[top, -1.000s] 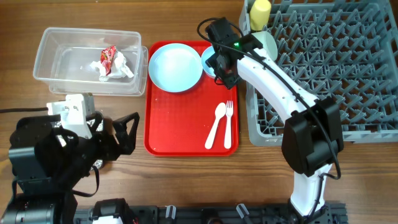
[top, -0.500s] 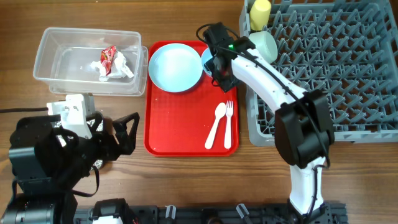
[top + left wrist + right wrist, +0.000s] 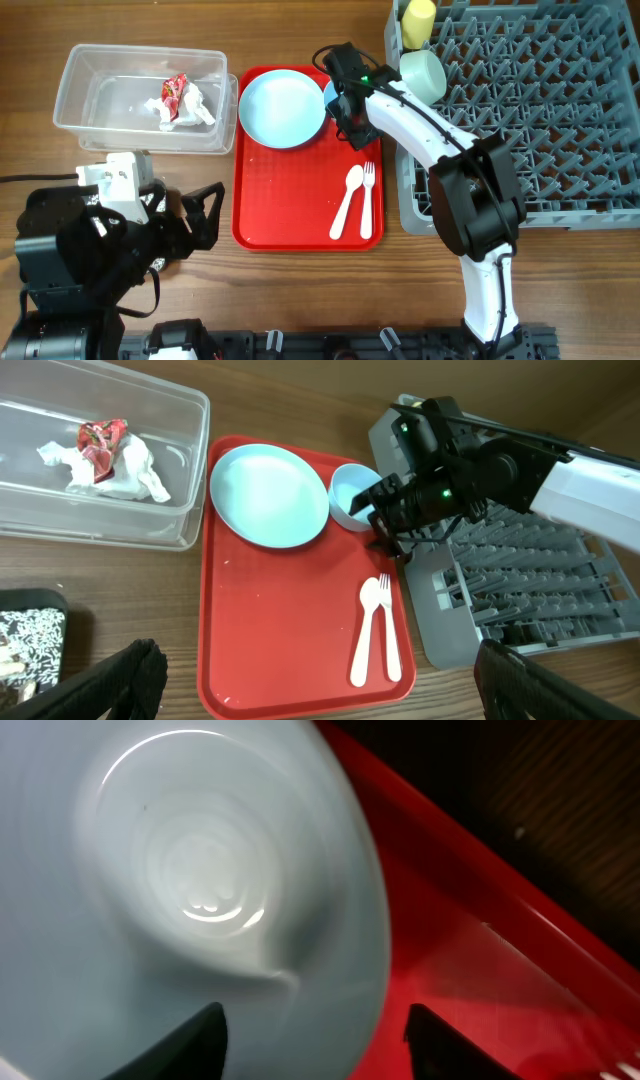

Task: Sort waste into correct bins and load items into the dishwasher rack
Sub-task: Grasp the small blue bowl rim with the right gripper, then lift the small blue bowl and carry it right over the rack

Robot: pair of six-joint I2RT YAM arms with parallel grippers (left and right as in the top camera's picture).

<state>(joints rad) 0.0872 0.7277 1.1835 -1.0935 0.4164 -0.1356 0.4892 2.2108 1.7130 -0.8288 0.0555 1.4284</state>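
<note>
One pale blue bowl (image 3: 332, 100) sits on the red serving tray (image 3: 290, 200), in the corner nearest the dishwasher rack (image 3: 540, 110) and just beside the pale blue plate (image 3: 283, 107). The right gripper (image 3: 350, 112) straddles the bowl rim, with one finger over the inside and one over the tray. The fingers are spread and not clamped. The white spoon (image 3: 347, 200) and fork (image 3: 368, 190) lie side by side on the tray. The pale green bowl (image 3: 424, 72) and yellow cup (image 3: 418, 20) stand in the rack. The red wrapper (image 3: 174, 90) and napkin (image 3: 192, 110) lie in the clear tub (image 3: 90, 70). The left gripper (image 3: 205, 215) is spread wide and holds nothing.
</note>
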